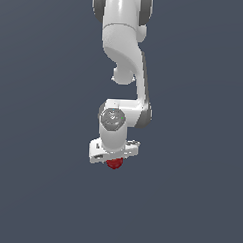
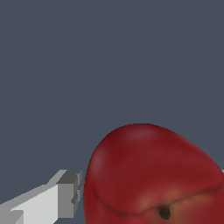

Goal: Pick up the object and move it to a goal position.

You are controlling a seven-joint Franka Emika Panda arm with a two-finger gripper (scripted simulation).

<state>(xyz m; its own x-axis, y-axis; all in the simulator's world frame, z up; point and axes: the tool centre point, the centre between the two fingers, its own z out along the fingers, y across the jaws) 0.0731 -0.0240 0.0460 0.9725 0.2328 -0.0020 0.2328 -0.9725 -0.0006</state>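
Flat slate-grey ground filled both views, with no edge, marker or goal sign to be seen anywhere on it. Over this the white Panda arm reached down from the top of the exterior view, its wrist folded so that the gripper pointed straight at the surface. The apple sat directly beneath the hand, only its dark-red lower part peeping out under the white body, which was wider than the fruit. That vertical stance probably served a top-down grasp, the fingers coming down on either side of the fruit. In the wrist view the apple loomed large and close, its dimple and stem turned towards the camera, and one grey-tipped finger stood just beside its flank; a sliver at the opposite edge of that picture may have been the other finger, but it was too small to be sure. Whether the near pad touched the skin or stood a hair off could not be told, so I could not tell if the jaws were apart or clamped on the fruit. Nor did either view settle whether the apple rested on the ground or hung lifted. With no goal visible, the carry appeared yet to be made.
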